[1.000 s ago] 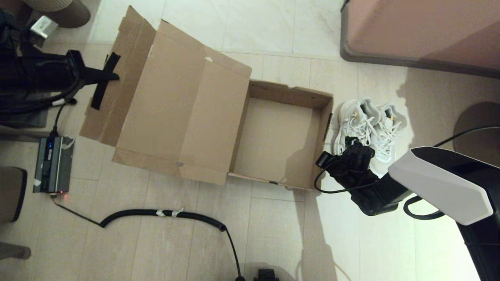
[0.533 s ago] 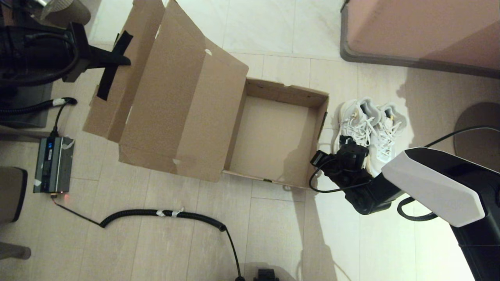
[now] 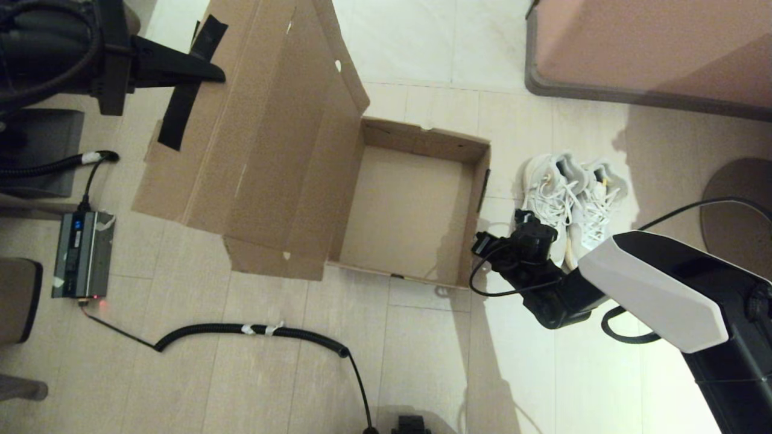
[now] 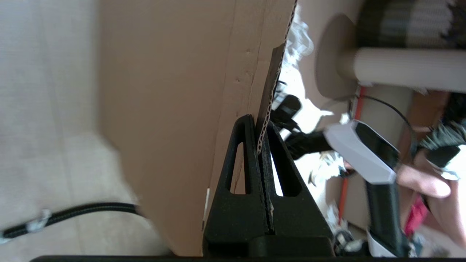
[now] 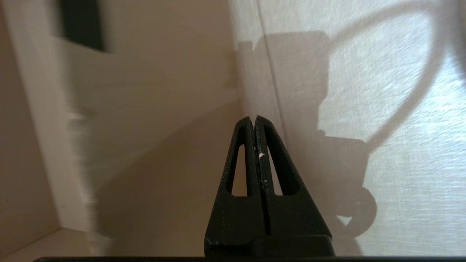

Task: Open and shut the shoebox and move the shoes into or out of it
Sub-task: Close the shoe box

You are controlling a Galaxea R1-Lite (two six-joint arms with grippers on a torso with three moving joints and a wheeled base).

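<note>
The brown shoebox (image 3: 410,205) lies open and empty on the tiled floor. Its big hinged lid (image 3: 271,138) stands raised at the left, with a dark tape strip (image 3: 192,84) on the flap. My left gripper (image 3: 211,75) is shut on the flap's edge (image 4: 269,94); the corrugated edge runs between its fingers (image 4: 247,145). The off-white shoes (image 3: 570,196) sit side by side on the floor just right of the box. My right gripper (image 5: 253,118) is shut on nothing and hangs low by the box's right wall, near the shoes; in the head view its wrist (image 3: 518,247) hides the fingers.
A pink-brown piece of furniture (image 3: 651,48) fills the back right. A black coiled cable (image 3: 253,330) lies on the floor in front of the box. A grey power unit (image 3: 81,253) rests at the left. A round dark base (image 3: 739,205) stands at the far right.
My left gripper has lifted the lid flap up and toward the right, swinging the lid steeper over the box. The box has slid a little left. The right arm has shifted slightly left.
</note>
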